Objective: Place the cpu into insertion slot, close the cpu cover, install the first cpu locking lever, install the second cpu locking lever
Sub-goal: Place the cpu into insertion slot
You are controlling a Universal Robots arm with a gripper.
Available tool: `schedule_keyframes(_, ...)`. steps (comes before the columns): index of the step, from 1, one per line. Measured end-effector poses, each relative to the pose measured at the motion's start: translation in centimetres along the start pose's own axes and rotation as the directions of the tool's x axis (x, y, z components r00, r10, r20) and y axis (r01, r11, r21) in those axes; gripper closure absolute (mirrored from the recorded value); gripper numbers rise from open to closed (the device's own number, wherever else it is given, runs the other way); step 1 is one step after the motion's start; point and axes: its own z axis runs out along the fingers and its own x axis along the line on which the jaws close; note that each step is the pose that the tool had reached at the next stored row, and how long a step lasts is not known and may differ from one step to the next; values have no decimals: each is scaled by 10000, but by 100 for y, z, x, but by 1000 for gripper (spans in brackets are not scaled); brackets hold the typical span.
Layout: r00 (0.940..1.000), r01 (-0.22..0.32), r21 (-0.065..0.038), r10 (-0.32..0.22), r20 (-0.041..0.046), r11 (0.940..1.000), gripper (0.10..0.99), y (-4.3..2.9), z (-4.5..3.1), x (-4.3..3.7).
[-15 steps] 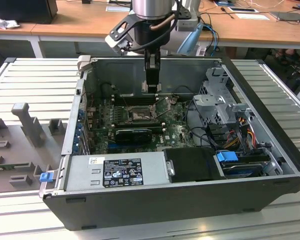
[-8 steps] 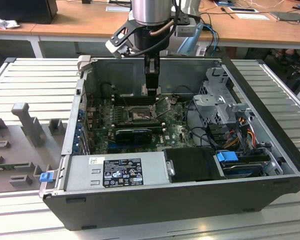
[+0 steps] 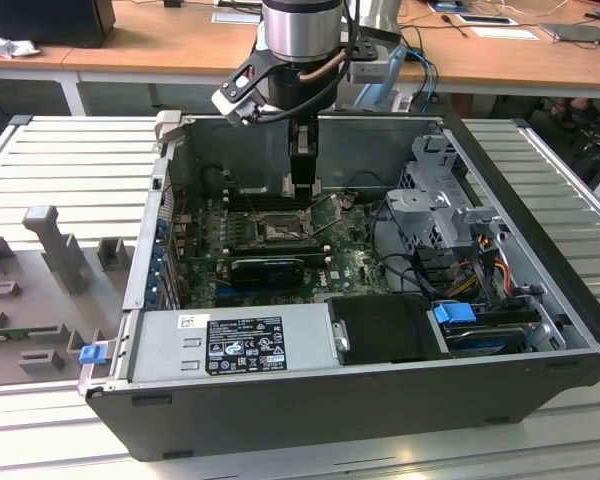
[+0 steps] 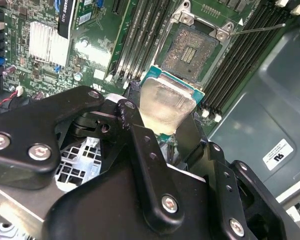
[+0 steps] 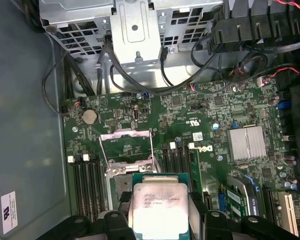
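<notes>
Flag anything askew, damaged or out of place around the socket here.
Nothing stands out. The gripper holds the cpu by its edges, not yet seated; the insertion slot lies open and empty.

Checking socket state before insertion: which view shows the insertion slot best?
The second wrist view: the insertion slot lies open, its contact field unobstructed beyond the held cpu. In the first wrist view the cpu hides most of it; in the exterior view it is small, near the gripper.

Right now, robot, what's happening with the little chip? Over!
Status: gripper shut on cpu. Bare insertion slot ahead, cpu not yet in. Also: cpu cover raised open.
</notes>
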Motion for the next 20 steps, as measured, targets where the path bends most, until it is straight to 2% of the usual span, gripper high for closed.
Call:
schedule_keyframes(13, 10000, -36, 0, 36, 3, 10000, 557, -11, 128, -2)
schedule_keyframes(20, 10000, -43, -1, 43, 2, 10000, 557, -23, 263, -4)
